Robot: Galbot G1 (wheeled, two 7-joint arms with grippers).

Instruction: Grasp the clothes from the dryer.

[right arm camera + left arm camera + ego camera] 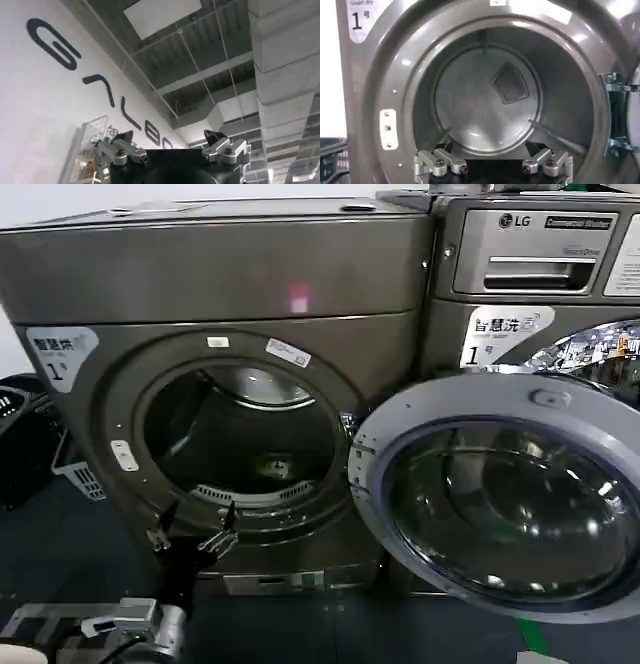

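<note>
The dryer (220, 274) is the bronze-grey machine on the left, with a white "1" sticker (60, 354) and its round mouth open. A small pale patch (277, 468) lies low in the drum and may be the clothes; I cannot tell for sure. My left gripper (198, 519) hovers open just in front of the lower rim of the mouth. In the left wrist view the left gripper (489, 145) faces the bare drum (485, 95), and the drum floor is hidden behind it. My right gripper (168, 137) is open with nothing in it and points up at a ceiling.
The dryer's round door (500, 494) hangs wide open to the right, in front of the LG machine (530, 254). A dark basket (20, 434) and a pale basket (80, 474) stand on the floor left of the dryer.
</note>
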